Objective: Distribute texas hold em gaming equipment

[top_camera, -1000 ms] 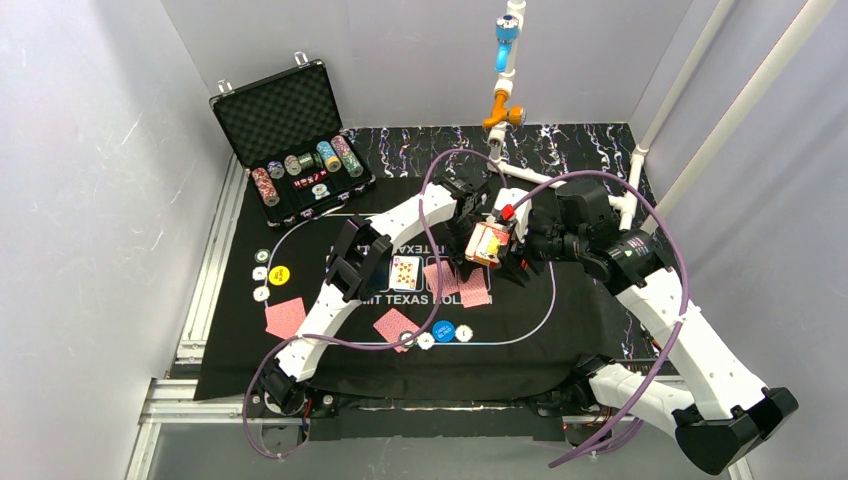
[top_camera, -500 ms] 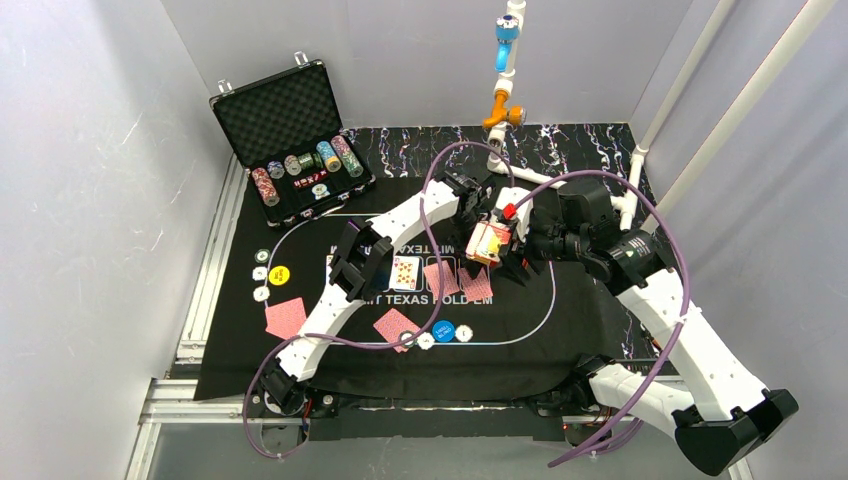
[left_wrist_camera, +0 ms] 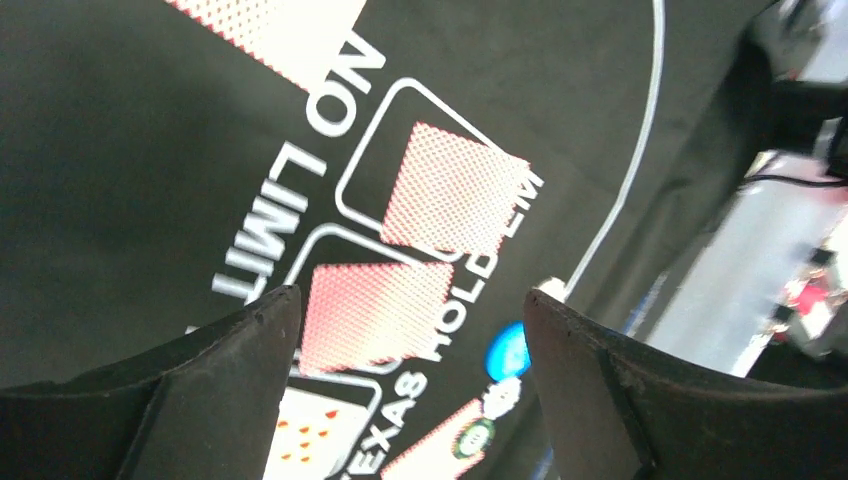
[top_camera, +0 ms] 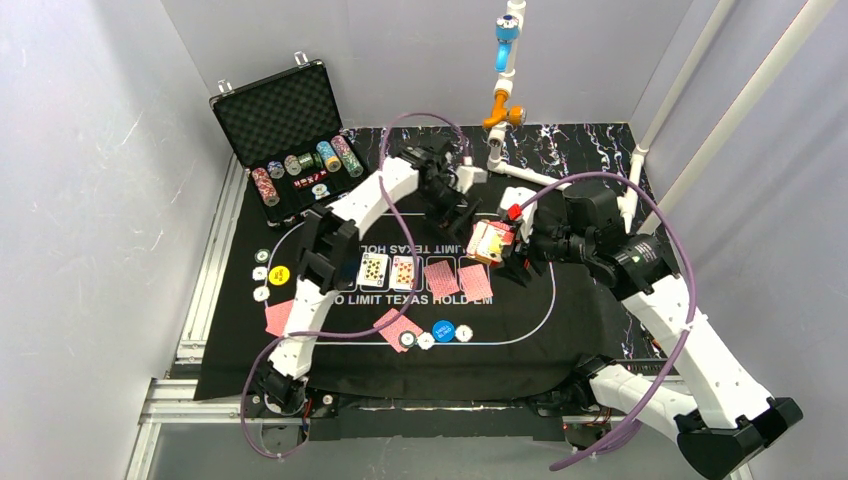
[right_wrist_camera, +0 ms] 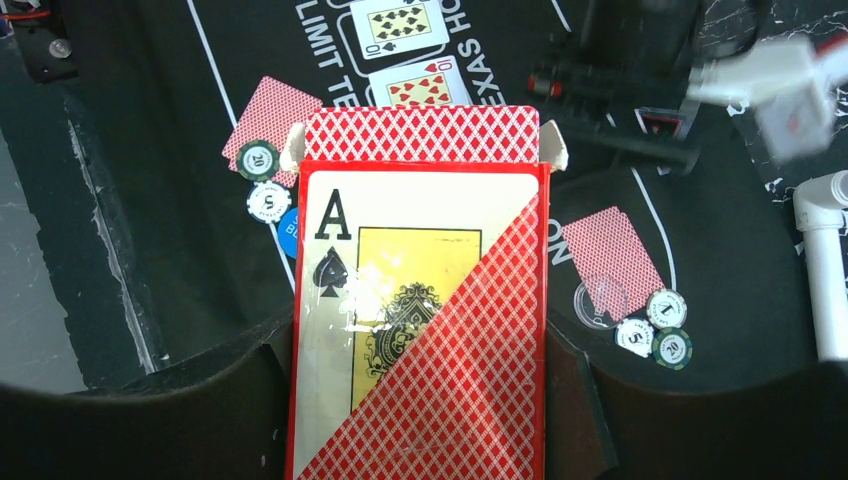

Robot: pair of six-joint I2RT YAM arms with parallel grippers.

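Black mat [top_camera: 580, 310] covers most of the counter [top_camera: 590, 150]; at its far left corner the foam-lined case [top_camera: 272, 112] stands open with striped poker chips [top_camera: 300, 163] racked inside; nearer, a yellow button [top_camera: 279, 274] and a red-backed card [top_camera: 283, 318] lie on the mat. In the printed row sit 3 face-up cards [top_camera: 374, 268], then 2 face-down cards [top_camera: 441, 277]; the left claw [left_wrist_camera: 410, 300] hangs over the mat near that row, jaws wide and empty. Just to its right the deck [top_camera: 490, 242], its flap [right_wrist_camera: 420, 133] open, is clamped in the right claw [right_wrist_camera: 420, 345], lifted off the mat.

Likely risks: cards could slide out past the open flap if the deck tips; the left claw may pinch 2 cards at once or nudge the deck askew; the purple cable [top_camera: 405, 235] could drag across laid cards.
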